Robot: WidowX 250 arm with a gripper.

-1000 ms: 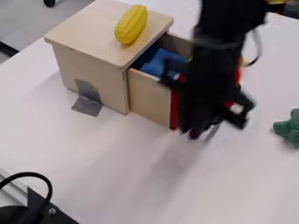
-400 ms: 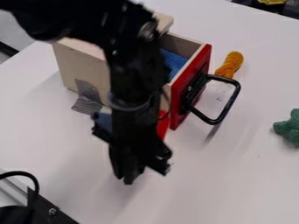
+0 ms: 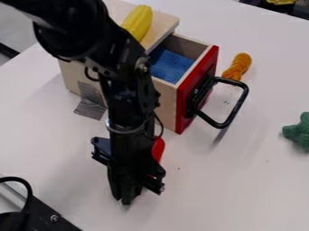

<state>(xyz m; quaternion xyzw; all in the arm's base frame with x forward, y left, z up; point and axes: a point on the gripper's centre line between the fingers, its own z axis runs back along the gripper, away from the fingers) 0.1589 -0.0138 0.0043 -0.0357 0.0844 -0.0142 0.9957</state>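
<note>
White worktop (image 3: 229,194), grey floor (image 3: 21,34) beyond. Tool (image 3: 125,198) has moved away from the black drawer handle (image 3: 240,103), can't tell if it's clenched or released. Red thing (image 3: 158,150), maybe plastic, peeks out beside it.

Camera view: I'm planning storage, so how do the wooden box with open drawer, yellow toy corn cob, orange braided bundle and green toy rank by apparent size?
1. Wooden box
2. Yellow corn cob, partly hidden
3. Orange bundle
Unsure: green toy; the right edge cuts it off, so I won't rank it.
</note>
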